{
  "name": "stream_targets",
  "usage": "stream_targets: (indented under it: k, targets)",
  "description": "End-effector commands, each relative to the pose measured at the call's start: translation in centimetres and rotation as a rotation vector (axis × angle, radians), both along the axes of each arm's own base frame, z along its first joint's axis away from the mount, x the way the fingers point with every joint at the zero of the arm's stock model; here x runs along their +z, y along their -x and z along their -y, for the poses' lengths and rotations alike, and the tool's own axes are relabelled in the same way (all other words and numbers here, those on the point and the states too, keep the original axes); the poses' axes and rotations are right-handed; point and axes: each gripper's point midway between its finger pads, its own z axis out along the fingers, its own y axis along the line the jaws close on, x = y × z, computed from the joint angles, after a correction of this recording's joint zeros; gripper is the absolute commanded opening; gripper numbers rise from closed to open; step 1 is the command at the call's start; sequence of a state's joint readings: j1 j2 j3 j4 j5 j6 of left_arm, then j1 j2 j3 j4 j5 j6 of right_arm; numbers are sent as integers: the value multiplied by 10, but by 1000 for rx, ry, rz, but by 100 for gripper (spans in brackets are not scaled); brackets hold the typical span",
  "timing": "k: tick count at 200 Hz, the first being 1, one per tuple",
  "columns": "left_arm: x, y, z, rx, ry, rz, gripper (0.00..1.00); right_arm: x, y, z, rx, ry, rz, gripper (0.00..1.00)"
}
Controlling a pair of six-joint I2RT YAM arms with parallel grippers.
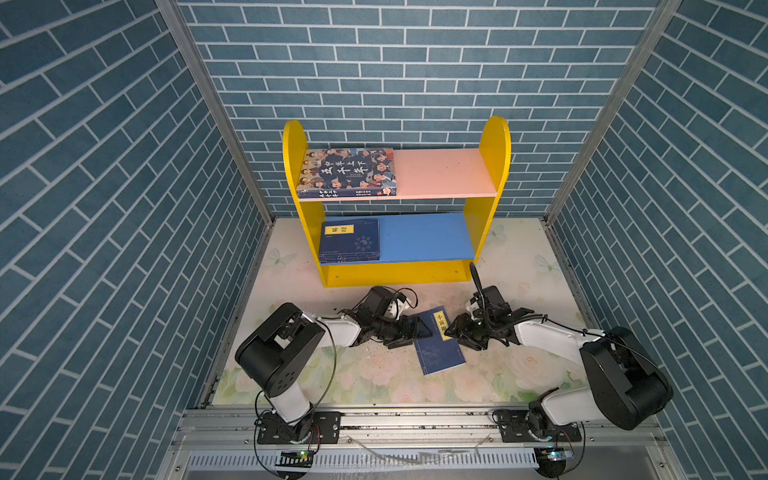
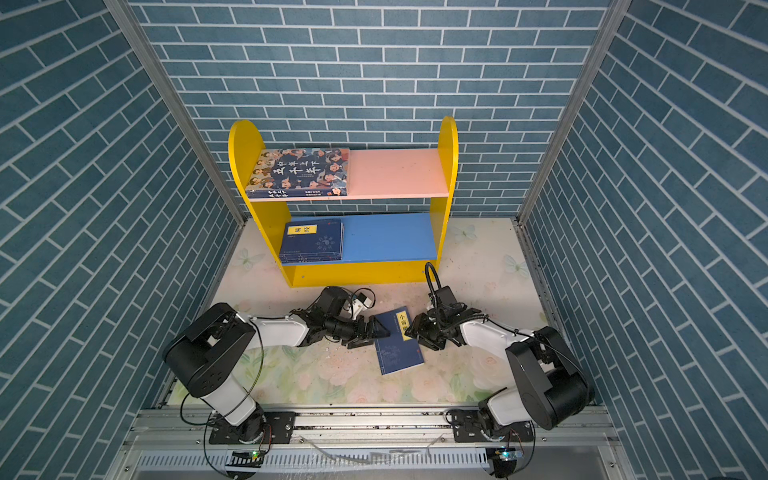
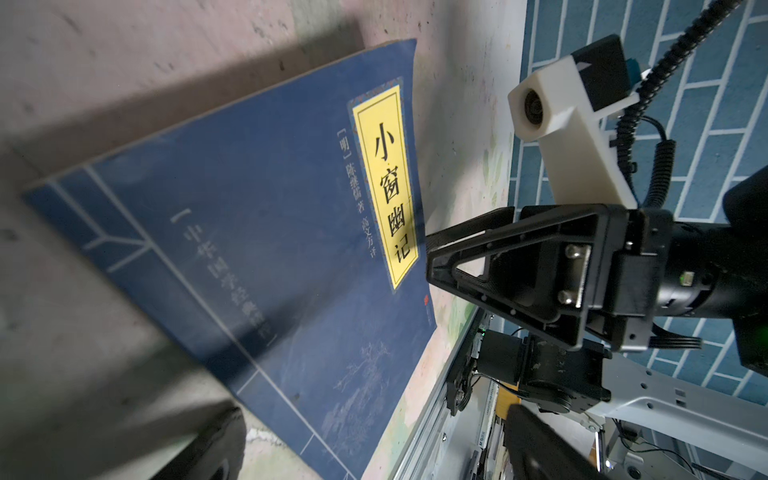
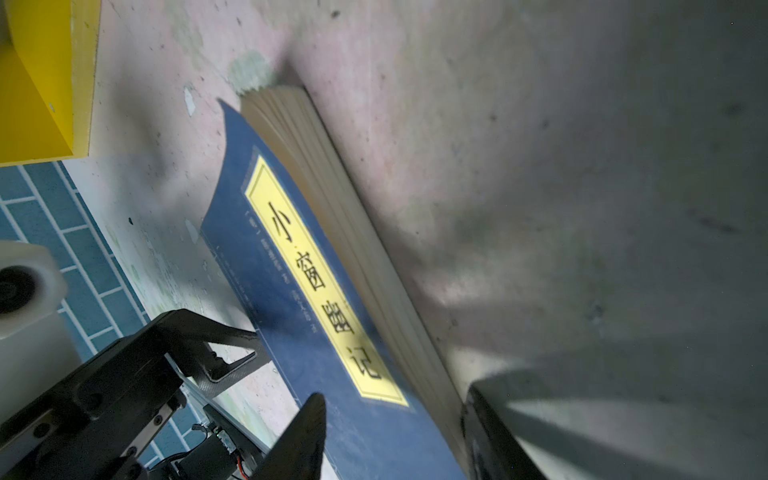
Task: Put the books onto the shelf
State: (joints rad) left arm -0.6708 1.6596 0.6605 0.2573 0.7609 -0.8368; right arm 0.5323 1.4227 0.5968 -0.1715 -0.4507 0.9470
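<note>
Thin navy book (image 1: 440,353) lies between the grippers. Left gripper (image 1: 413,334) gapes wide, empty; right gripper (image 1: 453,331), half-spread, straddles its page edge, grip unclear.

On the yellow two-tier shelf (image 1: 494,141), thick cartoon-faced book (image 1: 347,172) upper left, thin navy stack (image 1: 350,241) lower left; loose navy book (image 1: 440,349) on the floral worktop (image 1: 374,382) before it

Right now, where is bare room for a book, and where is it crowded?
Free: pink upper board right of thick book; blue lower board right of navy stack. Crowded: around the loose book, left gripper and right gripper at it.
</note>
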Motion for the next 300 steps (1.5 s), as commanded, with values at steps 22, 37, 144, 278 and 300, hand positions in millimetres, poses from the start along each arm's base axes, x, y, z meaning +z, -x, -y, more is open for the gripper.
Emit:
stream_targets:
  k: [22, 37, 144, 278, 300]
  targets:
    - [-47, 32, -48, 43, -230, -85, 100, -9, 5, 17, -47, 96, -17, 56]
    - [-49, 32, -46, 33, -222, -84, 100, -12, 2, 18, -34, 117, -14, 56]
    - [-62, 28, -33, 26, -192, -107, 99, -26, 10, -9, 62, 26, -66, 56]
    - [-20, 13, -23, 48, -97, -24, 95, -36, 17, -9, 105, 86, -128, 56]
    - [-20, 12, -23, 49, -101, -21, 94, -34, 14, -13, 106, 72, -119, 56]
